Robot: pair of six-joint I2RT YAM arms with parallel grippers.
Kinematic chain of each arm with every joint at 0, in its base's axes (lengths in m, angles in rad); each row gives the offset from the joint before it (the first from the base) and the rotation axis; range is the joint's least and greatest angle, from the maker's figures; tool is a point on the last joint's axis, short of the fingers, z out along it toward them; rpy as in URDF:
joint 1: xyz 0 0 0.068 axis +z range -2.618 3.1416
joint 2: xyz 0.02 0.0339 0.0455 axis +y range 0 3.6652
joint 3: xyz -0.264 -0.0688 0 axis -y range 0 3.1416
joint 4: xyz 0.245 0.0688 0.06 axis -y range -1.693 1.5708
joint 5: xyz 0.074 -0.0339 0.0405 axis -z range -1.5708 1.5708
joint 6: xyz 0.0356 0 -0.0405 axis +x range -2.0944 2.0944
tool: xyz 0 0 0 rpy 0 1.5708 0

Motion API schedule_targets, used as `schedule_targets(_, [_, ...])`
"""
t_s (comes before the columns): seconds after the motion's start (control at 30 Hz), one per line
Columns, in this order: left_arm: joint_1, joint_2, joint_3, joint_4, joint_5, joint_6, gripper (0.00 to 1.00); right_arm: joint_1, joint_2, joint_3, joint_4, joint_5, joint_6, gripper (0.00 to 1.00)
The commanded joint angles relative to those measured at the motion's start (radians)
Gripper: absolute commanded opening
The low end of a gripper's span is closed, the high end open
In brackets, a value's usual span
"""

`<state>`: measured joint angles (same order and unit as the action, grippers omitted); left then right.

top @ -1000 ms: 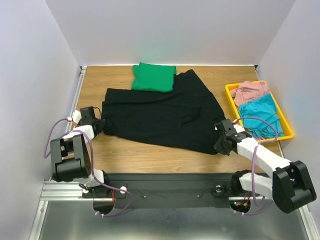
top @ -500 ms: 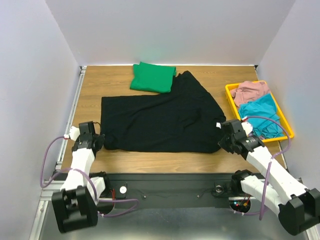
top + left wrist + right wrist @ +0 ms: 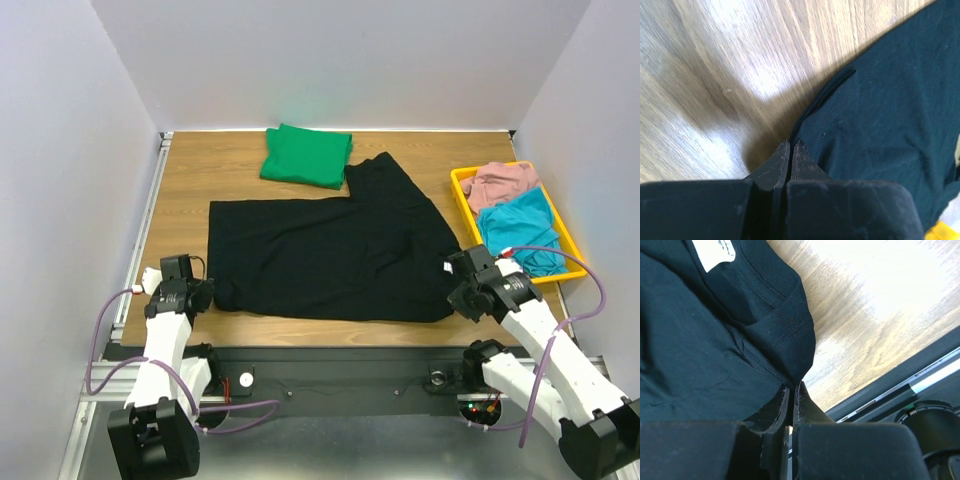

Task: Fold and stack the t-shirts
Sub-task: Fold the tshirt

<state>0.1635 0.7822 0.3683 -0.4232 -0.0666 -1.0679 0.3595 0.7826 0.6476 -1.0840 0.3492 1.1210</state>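
Both grippers sit nearer 6 o'clock than a second ago. The black t-shirt (image 3: 330, 255) has slid with them and now lies clear of the folded green t-shirt (image 3: 306, 155) at 12 o'clock on the table (image 3: 185, 170). The left gripper (image 3: 791, 148) is pinched closed on the shirt's 8 o'clock corner. The right gripper (image 3: 791, 388) is closed on the edge by the white neck tag (image 3: 715, 252), at 4 o'clock. I judge the cloth limp and light, likely to sag and bunch, so corners and seams give the surest hold.

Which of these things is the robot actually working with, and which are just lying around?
In the job: black t-shirt, gripped at its near corners by left hand and right hand.
Lying about: folded green t-shirt; yellow tray holding pink cloth and teal cloth.
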Motion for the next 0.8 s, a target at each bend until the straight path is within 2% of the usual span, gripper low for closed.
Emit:
schedule_targets(0.0, [-0.004,-0.035,-0.015,-0.026,0.019,-0.027,0.00,-0.005,0.009,0.038,-0.073,0.045,0.030,0.00])
schedule_targets(0.1, [-0.005,-0.047,-0.019,-0.025,0.011,-0.030,0.00,-0.005,0.038,0.038,-0.074,0.042,0.026,0.02])
schedule_targets(0.13, [-0.005,-0.047,-0.019,-0.025,0.007,-0.033,0.00,-0.005,0.050,0.038,-0.074,0.045,0.026,0.09])
schedule_targets(0.2, [-0.005,-0.049,-0.017,-0.023,-0.001,-0.040,0.00,-0.005,0.053,0.041,-0.080,0.048,0.031,0.10])
schedule_targets(0.23, [-0.004,-0.049,-0.017,-0.025,-0.004,-0.041,0.00,-0.005,0.053,0.043,-0.082,0.050,0.033,0.18])
schedule_targets(0.3, [-0.005,-0.049,-0.017,-0.028,-0.006,-0.044,0.22,-0.005,0.058,0.050,-0.099,0.062,0.039,0.40])
schedule_targets(0.33, [-0.005,-0.050,-0.016,-0.029,-0.006,-0.047,0.32,-0.005,0.070,0.061,-0.117,0.068,0.043,0.58])
schedule_targets(0.37, [-0.004,-0.052,-0.012,-0.031,-0.009,-0.049,0.40,-0.004,0.076,0.067,-0.126,0.080,0.045,0.67])
schedule_targets(0.43, [-0.005,-0.052,-0.003,-0.040,-0.009,-0.052,0.48,-0.004,0.083,0.092,-0.142,0.092,0.042,0.93])
schedule_targets(0.47, [-0.005,-0.054,0.006,-0.054,-0.024,-0.059,0.53,-0.005,0.084,0.102,-0.145,0.096,0.036,1.00])
schedule_targets(0.5, [-0.005,-0.054,0.026,-0.078,-0.039,-0.063,0.66,-0.005,0.081,0.113,-0.145,0.105,0.031,1.00])
schedule_targets(0.53, [-0.005,-0.054,0.032,-0.089,-0.048,-0.069,0.98,-0.005,0.081,0.141,-0.143,0.109,0.013,1.00])
schedule_targets(0.63, [-0.005,-0.058,0.098,-0.140,-0.094,-0.076,0.99,-0.004,0.080,0.173,-0.052,0.074,-0.074,1.00])
schedule_targets(0.67, [-0.005,-0.067,0.122,-0.156,-0.140,-0.079,0.99,-0.005,0.086,0.179,-0.007,0.044,-0.148,1.00])
schedule_targets(0.77, [-0.004,-0.098,0.214,-0.142,-0.196,-0.067,0.99,-0.001,0.164,0.159,0.271,-0.187,-0.284,1.00])
